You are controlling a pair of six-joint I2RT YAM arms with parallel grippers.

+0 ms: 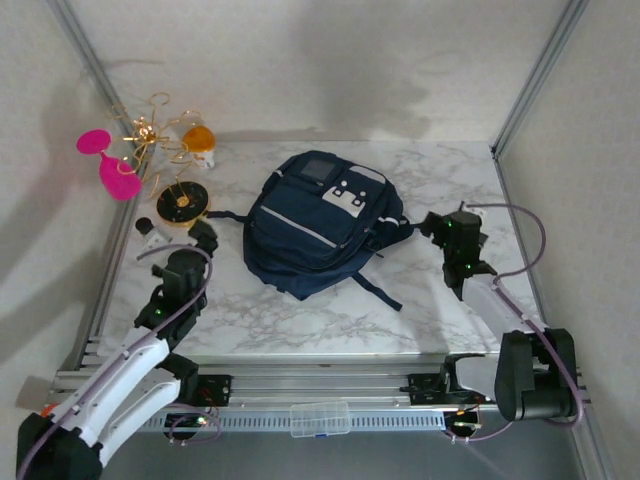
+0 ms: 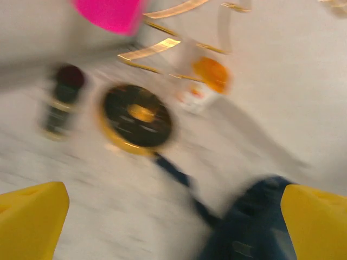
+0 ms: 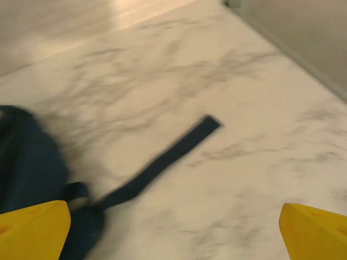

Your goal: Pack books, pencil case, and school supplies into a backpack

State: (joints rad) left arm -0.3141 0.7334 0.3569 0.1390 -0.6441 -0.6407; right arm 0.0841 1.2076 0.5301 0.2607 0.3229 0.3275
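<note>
Heads up, your backpack (image 1: 320, 225) lies mid-worktop (image 1: 300, 322) right between the left gripper (image 1: 204, 236) and right gripper (image 1: 437, 224), both spread wide, empty, about equally near.

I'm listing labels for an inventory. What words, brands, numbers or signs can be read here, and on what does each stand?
Nothing here is legible.
Backpack, pale patch: a few dark marks, too small to read.
Orange-topped bottle: white label with a red mark, too blurred to read.
Black and gold disc: no readable marking.
</note>
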